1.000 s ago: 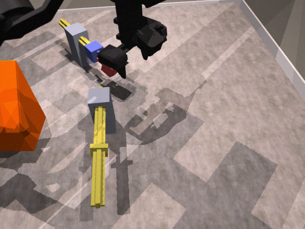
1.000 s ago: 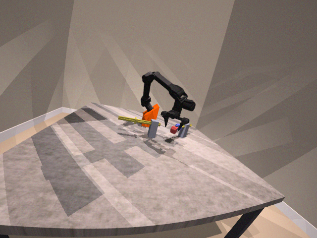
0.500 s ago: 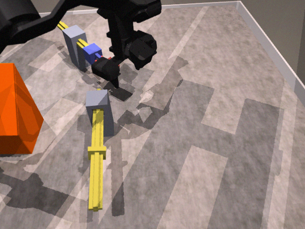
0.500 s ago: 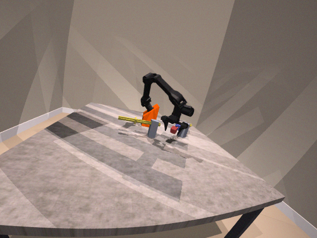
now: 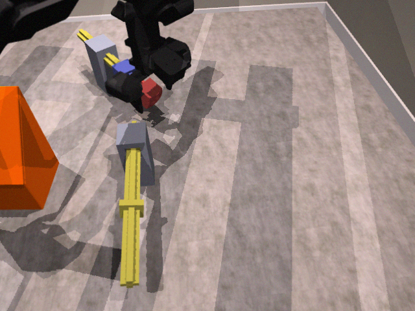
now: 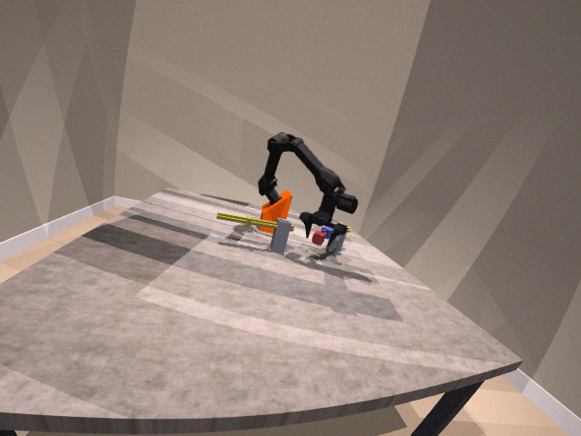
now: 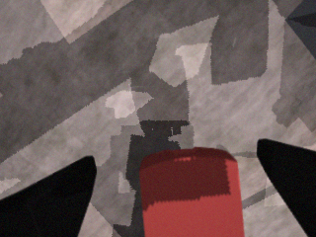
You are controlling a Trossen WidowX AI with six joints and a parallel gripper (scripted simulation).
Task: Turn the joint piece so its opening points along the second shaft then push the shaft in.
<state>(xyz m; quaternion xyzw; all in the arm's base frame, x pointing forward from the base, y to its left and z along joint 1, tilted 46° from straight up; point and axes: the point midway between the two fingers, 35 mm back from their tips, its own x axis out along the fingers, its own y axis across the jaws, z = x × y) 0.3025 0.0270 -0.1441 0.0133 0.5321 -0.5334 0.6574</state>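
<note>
The red joint piece (image 5: 151,93) (image 6: 319,237) (image 7: 193,212) hangs off the blue hinge part (image 5: 124,67) (image 6: 327,231) on the fixed yellow shaft (image 5: 111,59). It tips downward; its opening is not clearly visible. My gripper (image 5: 155,98) (image 6: 320,243) (image 7: 176,156) is open and empty, its fingers on either side of the red piece, with gaps on both sides in the wrist view. A finger hides part of the hinge. The second yellow shaft (image 5: 130,244) (image 6: 235,219) runs through its grey block (image 5: 132,135) (image 6: 280,236), its near end just past the block, apart from the red piece.
The fixed shaft's grey block (image 5: 100,43) (image 6: 336,244) stands behind the hinge, close to the gripper's left finger in the top view. The orange arm base (image 5: 10,140) (image 6: 277,213) stands left of the second shaft. A collar (image 5: 131,207) sits midway on that shaft.
</note>
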